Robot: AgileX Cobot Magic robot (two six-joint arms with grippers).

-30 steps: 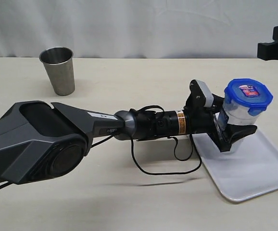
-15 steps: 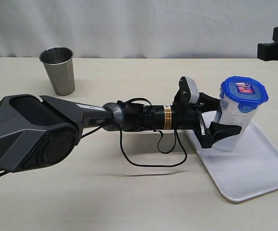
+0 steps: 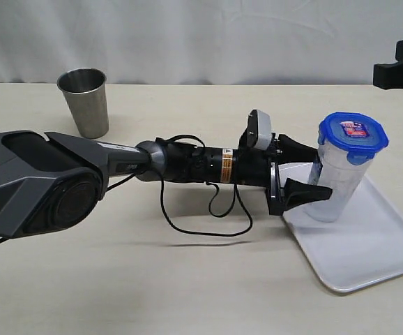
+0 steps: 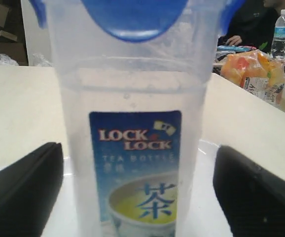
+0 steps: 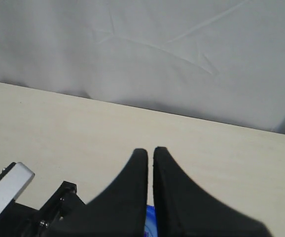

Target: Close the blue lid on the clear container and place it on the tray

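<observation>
While left arm (image 3: pixel 187 166) lies outstretched, spread claw (image 3: pixel 325 173) flanks clear container (image 3: pixel 348 178).

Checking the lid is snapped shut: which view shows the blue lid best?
The exterior view: the whole blue lid sits on the clear container. The left wrist view shows only a flap and edges; the right wrist view just a blue sliver.

Left claw (image 3: pixel 322 172) gapes wide on its outstretched arm (image 3: pixel 187 164); right claw (image 5: pixel 151 154) pinched closed.
</observation>
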